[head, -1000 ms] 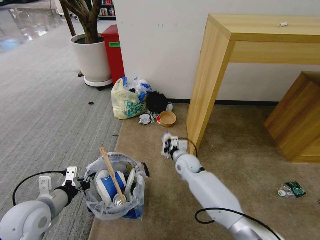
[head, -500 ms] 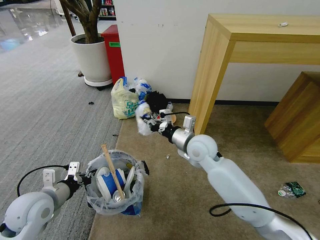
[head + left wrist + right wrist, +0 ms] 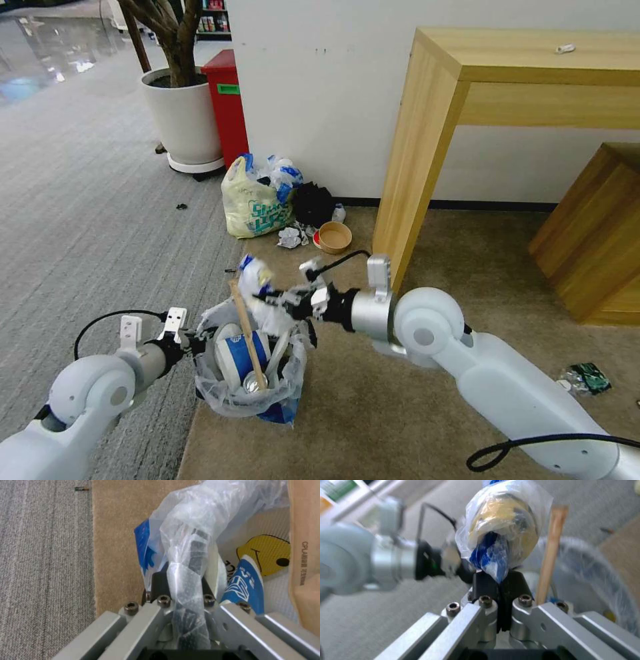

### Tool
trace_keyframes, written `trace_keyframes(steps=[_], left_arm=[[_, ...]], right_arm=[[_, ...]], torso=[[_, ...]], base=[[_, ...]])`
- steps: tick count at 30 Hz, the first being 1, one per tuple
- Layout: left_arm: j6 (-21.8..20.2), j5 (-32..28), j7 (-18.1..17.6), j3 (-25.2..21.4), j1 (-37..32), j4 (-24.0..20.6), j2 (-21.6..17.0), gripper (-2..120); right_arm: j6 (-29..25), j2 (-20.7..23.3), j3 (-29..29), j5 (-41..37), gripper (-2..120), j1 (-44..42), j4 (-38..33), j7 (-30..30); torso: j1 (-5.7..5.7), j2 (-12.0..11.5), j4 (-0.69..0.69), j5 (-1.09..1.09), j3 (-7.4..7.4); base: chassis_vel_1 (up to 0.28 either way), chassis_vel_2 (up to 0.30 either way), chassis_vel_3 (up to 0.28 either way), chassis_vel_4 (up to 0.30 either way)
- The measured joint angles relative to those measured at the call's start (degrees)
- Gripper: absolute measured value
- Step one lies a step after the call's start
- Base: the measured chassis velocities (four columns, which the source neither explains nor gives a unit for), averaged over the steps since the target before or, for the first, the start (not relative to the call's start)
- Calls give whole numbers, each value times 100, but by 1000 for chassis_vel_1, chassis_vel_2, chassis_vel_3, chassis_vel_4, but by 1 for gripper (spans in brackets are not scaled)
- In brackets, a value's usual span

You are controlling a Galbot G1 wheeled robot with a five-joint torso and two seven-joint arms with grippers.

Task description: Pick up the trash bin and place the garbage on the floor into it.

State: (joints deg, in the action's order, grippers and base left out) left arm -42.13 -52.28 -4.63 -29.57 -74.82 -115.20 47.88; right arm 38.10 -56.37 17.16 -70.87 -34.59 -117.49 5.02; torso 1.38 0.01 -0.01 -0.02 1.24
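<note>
At lower left, the left gripper (image 3: 190, 340) pinches the bin (image 3: 250, 393) rim to steady it; the right gripper (image 3: 283, 303), clamping a wrapper (image 3: 257, 280), hovers above for dropping.

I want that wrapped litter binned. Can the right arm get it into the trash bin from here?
Probably yes: the right gripper, shut on the plastic-wrapped litter, hangs above the trash bin; only the wooden stick pokes up nearby.

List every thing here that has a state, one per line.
Trash bin: upright, holding litter, rim gripped.
Left gripper: shut on bin rim.
Right gripper: shut on plastic-wrapped litter, above the bin.
Paper cup: inside bin.
Wooden stick: leaning, sticking out.
</note>
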Motion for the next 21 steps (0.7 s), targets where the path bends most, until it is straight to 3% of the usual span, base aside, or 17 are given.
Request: trace_keyframes(steps=[4, 11, 21], left_arm=[[0, -36, 0, 14, 48, 14, -49, 0], [0, -59, 9, -55, 17, 15, -74, 0], [0, -99, -2, -100, -60, -70, -36, 0]], right_arm=[[370, -61, 187, -91, 0, 103, -6, 455], [433, -159, 360, -248, 2, 207, -9, 696], [431, -566, 633, -462, 36, 223, 411, 1640]], torso=[[0, 0, 1, 0, 0], [0, 0, 0, -1, 0], [0, -1, 1, 0, 0]], base=[[0, 0, 0, 0], [0, 0, 0, 0], [0, 0, 0, 0]])
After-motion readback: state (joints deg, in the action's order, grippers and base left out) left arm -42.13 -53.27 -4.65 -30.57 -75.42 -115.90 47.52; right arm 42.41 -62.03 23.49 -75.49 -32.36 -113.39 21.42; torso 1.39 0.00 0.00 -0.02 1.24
